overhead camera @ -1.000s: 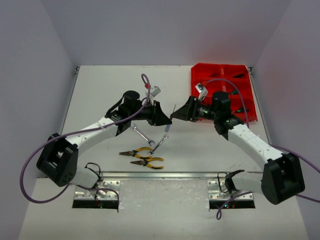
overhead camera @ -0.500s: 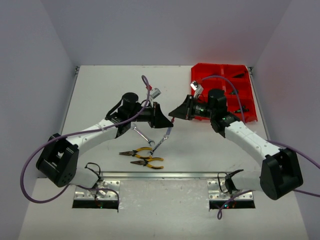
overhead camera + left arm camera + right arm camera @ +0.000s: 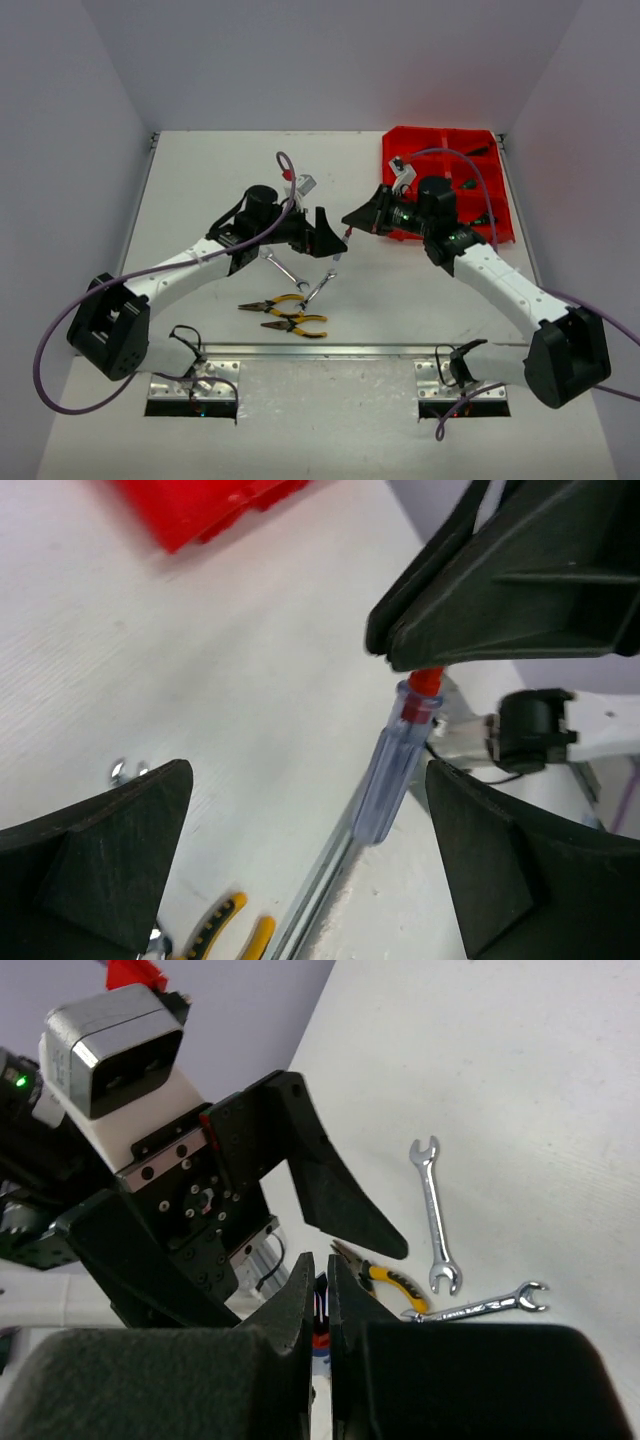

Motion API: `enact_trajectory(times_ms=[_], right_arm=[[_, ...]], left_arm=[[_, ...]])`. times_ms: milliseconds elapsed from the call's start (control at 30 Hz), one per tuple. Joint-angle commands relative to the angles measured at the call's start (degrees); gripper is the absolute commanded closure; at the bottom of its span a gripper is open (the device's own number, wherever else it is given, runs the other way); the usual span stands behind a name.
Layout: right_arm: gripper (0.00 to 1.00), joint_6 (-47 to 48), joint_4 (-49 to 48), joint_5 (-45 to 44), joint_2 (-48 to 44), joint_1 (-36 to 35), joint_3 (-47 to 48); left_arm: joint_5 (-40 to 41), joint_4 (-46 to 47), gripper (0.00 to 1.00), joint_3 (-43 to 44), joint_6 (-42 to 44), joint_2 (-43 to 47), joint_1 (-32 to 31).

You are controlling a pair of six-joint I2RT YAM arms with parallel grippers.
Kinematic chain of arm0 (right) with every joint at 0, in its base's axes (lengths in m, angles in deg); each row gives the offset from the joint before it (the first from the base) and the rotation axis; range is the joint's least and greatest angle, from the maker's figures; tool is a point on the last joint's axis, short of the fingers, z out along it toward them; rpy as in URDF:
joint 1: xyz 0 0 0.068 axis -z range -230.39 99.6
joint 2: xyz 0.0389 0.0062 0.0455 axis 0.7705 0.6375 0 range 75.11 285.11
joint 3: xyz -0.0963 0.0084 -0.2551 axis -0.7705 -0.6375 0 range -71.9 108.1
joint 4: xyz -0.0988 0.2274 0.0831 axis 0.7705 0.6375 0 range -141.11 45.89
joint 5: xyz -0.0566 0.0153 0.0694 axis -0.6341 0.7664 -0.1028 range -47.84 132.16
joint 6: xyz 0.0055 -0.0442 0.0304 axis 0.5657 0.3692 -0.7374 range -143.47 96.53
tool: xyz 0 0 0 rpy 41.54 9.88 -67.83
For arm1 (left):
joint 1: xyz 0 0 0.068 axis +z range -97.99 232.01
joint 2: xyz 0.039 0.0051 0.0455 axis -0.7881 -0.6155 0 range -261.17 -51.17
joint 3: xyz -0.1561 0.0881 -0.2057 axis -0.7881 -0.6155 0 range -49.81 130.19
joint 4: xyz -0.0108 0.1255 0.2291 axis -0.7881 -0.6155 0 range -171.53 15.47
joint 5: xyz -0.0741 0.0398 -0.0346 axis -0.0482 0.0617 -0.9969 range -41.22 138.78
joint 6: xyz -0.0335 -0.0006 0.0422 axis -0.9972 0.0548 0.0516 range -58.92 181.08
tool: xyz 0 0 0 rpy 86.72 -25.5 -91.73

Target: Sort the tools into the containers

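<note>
Opening wide, left tool has released screwdriver; right tool clamps it.

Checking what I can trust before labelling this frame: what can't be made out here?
Left wrist view: the screwdriver beyond its red collar, covered by the right fingers.
Left wrist view: the pliers, cut off by the bottom edge.
Top view: the red tray contents, too small, partly behind the right arm.

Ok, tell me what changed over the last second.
The screwdriver passed across: the right gripper closed on its red end, and the left gripper, which had held it, opened wide. The wrenches and pliers stayed put on the table.
</note>
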Motion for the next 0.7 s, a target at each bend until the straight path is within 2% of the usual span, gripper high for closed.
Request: enact_trajectory(times_ms=[0, 133, 267, 400, 567, 667], right_arm=[[1.0, 5.61, 9.66, -10.65, 4.49, 2.09, 11.77], [1.0, 4.49, 15.28, -17.14, 13.14, 9.23, 19.38], [1.0, 6.17, 16.06, -29.09, 23.22, 16.67, 31.35], [1.0, 7.28, 15.98, -40.07, 36.28, 20.89, 45.2], [1.0, 15.97, 18.47, -45.53, 53.99, 22.88, 69.3], [1.0, 16.83, 16.33, -44.95, 60.02, 23.21, 74.03]], left_arm=[[15.87, -14.37, 0.0, 5.83, 4.51, 5.68, -0.42], [33.11, -29.04, 0.0, 8.61, 7.29, 13.53, -0.42], [42.9, -39.33, 0.0, 11.38, 9.3, 23.42, -0.42], [45.63, -42.8, 0.0, 8.14, 11.98, 31.81, -0.42], [45.12, -40.66, 0.0, 0.3, 8.78, 41.58, -0.51], [44.54, -37.98, 0.0, -1.83, 7.66, 44.03, -0.51]])
